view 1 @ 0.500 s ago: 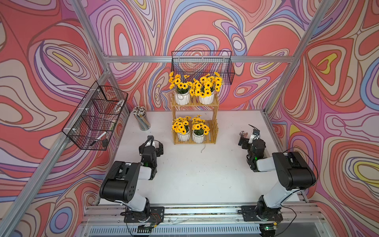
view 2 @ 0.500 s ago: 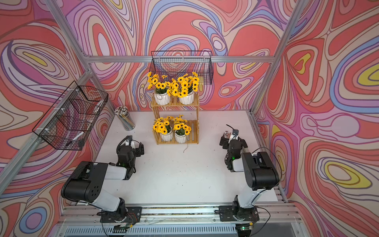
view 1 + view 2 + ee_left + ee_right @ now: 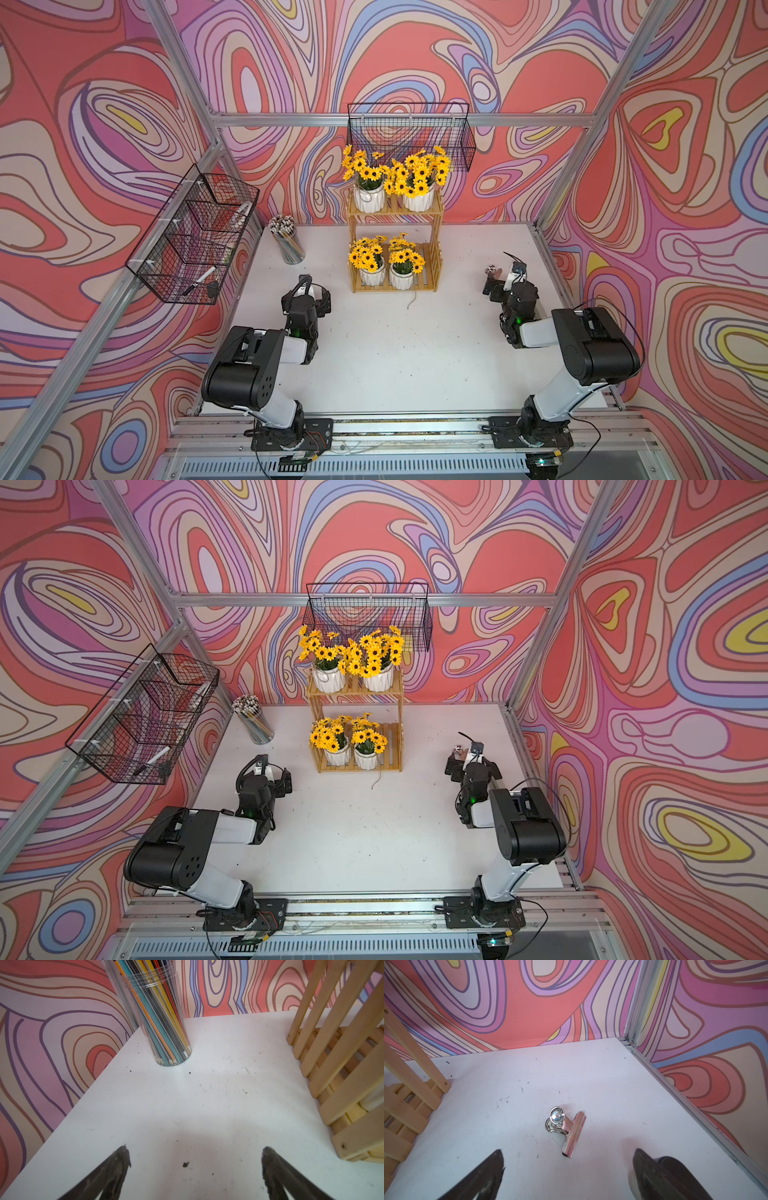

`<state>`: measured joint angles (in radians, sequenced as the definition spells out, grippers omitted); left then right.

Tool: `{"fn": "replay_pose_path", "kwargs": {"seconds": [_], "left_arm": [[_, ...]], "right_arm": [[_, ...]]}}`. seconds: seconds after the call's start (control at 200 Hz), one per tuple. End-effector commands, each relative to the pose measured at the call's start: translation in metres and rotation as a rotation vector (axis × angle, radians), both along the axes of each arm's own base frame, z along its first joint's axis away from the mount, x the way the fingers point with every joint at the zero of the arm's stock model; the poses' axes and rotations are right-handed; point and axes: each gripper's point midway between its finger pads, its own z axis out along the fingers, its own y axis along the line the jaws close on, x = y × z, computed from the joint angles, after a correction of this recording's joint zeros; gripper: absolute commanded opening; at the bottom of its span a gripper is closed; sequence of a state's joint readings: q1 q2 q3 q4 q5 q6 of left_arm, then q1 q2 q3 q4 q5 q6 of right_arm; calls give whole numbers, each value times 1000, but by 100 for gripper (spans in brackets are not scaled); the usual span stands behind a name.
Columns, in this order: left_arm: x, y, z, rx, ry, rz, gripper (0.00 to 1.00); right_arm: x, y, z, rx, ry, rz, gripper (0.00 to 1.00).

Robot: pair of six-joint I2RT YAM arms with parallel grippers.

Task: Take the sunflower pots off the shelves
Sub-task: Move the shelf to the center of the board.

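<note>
**Top views.** The shelves (image 3: 437,253) stand at the back of the counter (image 3: 395,353), midway between the two arms, apparently so that either arm can reach them. All four pots (image 3: 369,199) are on them, two on the upper tier and two on the lower, so none has yet been taken off. Both arms are folded low, with elbows up near their bases and forearms pointing towards the back wall. The left end effector (image 3: 309,289) and the right end effector (image 3: 471,760) flank the shelves, each well apart from them. This is judged a ready pose before a first reach.

**Left wrist.** The left end effector (image 3: 195,1153) has its fingers spread apart and empty over bare counter. A cup of pencils (image 3: 158,1022) stands ahead, and the slatted side of the shelves is near.

**Right wrist.** The right end effector (image 3: 569,1160) is spread wide and holds nothing. A metal clip (image 3: 571,1128) lies untouched on the counter just ahead of it.
</note>
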<state>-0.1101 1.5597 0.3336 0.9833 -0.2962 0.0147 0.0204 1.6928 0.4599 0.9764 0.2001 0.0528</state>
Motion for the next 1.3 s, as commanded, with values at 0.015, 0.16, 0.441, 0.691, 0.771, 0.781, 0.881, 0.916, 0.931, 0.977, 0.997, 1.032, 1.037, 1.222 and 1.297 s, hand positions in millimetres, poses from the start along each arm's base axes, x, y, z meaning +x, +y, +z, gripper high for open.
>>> {"fn": "replay_pose_path", "kwargs": {"seconds": [0.015,0.16,0.441,0.691,0.771,0.781,0.881,0.916,0.931,0.977,0.997,1.032,1.037,1.222,1.297], "left_arm": [[2,4,5,-6,-18,19,100],[2,4,5,-5,-16,18,100],[3,4,5,-7,-16,19,100],[-5,5,19,-3,-59,25,100],[-7,6,34,21,-60,50,100],[-7,5,37,24,-57,49,100],[-8,8,73,-6,-77,83,100],[-10,10,92,-34,-119,95,100],[-11,9,99,-44,-130,95,100],[-15,8,122,-78,-170,90,100],[-17,8,131,-89,-178,91,100],[-18,6,155,-109,-205,80,100],[-18,6,157,-110,-206,79,100],[-43,7,200,-174,-162,83,100],[-48,3,205,-201,-147,62,100]], "right_arm": [[0,2,-7,1,15,11,98],[0,2,-6,-1,16,10,98],[-1,2,-6,-1,14,11,98],[4,-5,38,-79,67,-131,98],[3,-6,85,-35,25,-207,98],[3,-4,89,-15,18,-203,98],[-2,-5,113,225,-61,-265,98],[2,2,114,242,-32,-214,98],[5,8,115,233,-14,-170,98],[12,28,115,205,47,-43,98],[13,37,114,207,75,4,98],[15,48,113,222,104,54,98],[15,49,113,225,106,59,98],[-6,96,130,130,114,157,97],[-12,115,127,121,169,204,96]]}}
